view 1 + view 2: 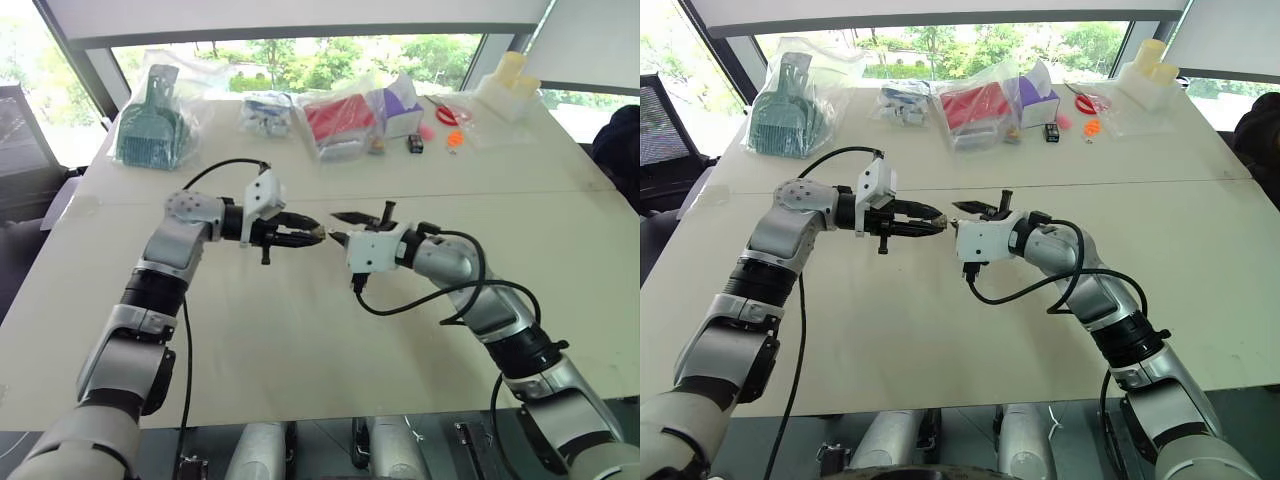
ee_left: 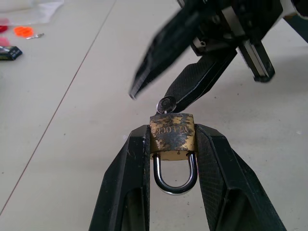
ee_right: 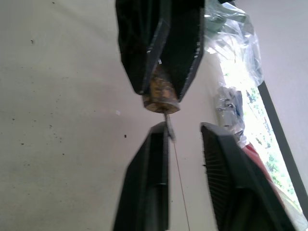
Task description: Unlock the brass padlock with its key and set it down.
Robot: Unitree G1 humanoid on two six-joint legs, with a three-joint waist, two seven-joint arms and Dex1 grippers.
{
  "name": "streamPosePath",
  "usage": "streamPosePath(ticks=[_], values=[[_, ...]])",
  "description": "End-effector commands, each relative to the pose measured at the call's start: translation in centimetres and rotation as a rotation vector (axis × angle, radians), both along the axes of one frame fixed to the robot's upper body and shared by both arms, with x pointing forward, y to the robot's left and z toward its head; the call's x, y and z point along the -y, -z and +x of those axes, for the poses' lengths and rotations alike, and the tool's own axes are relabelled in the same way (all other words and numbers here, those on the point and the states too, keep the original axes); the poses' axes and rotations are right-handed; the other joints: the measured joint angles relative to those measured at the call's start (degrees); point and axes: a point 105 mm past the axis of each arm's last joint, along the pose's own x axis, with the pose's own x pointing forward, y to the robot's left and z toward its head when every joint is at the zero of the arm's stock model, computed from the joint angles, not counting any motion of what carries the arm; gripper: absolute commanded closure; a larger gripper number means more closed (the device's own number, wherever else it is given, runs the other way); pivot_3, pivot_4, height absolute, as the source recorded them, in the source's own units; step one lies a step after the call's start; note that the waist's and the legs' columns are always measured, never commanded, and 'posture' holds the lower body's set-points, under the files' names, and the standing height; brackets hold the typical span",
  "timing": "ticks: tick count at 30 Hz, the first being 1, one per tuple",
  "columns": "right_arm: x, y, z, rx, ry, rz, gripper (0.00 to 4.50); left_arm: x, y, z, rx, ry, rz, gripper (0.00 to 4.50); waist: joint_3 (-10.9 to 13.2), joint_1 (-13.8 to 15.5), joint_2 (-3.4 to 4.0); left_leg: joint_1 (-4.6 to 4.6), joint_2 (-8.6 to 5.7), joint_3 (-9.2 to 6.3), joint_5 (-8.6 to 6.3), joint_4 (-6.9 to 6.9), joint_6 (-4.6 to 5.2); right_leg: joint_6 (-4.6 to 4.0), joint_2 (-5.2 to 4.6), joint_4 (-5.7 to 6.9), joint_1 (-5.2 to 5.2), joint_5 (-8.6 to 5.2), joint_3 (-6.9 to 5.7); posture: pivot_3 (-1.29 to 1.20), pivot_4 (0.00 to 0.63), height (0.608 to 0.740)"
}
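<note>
Above the pale table [image 1: 300,330], mid-scene, the left gripper [image 2: 172,144] is clamping the brass padlock [image 2: 172,135] while the right gripper [image 3: 185,130], jaws apart, is meeting its key [image 2: 166,104], which next needs pinching and turning.

The setting was an office-like test room. A wide pale table [image 1: 300,330] stood before large windows [image 1: 330,55] with trees outside. A black office chair [image 1: 665,135] sat at one side, and bagged sample items [image 1: 155,115] lined the far edge.
</note>
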Motion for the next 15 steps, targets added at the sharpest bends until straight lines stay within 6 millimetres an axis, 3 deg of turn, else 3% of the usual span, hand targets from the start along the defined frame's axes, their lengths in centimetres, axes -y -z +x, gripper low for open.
streamPosePath(ticks=[1, 6, 10, 15], values=[[-0.6, -2.7, -0.3, 0.088, -0.033, 0.04, 4.47, 0.4, -0.6, -0.3, 0.042, 0.027, 0.018, 3.75, 0.0, 0.0, 0.0, 0.0, 0.0, 0.0, 0.0, 0.0, 0.0, 0.0, 0.0, 0.0, 0.0, 0.0, 0.0, 0.0, 0.15, 0.74], [-1.2, -2.9, -0.6, 0.074, -0.056, 0.049, 4.47, 0.5, -0.6, 0.0, 0.086, 0.022, 0.028, 3.75, 0.0, -0.03, 0.0, 0.0, 0.0, 0.0, 0.0, 0.0, 0.0, 0.0, 0.0, 0.0, 0.0, 0.0, 0.0, 0.0, 0.15, 0.74], [-1.4, -2.6, -0.6, -0.015, -0.079, 0.014, 4.47, 1.2, -1.2, 0.1, 0.222, 0.039, 0.057, 3.75, 0.0, 0.01, 0.0, 0.0, 0.0, 0.0, 0.0, 0.0, 0.0, 0.0, 0.0, 0.0, 0.0, 0.0, 0.0, 0.0, 0.15, 0.74], [-1.3, -1.2, -0.7, -0.295, -0.078, 0.018, 4.47, 1.9, -1.8, 0.5, 0.45, 0.069, 0.105, 3.75, 0.0, 0.1, 0.0, 0.0, 0.0, 0.0, 0.0, 0.0, 0.0, -0.01, 0.0, 0.0, 0.01, 0.01, 0.0, 0.0, 0.15, 0.74]])
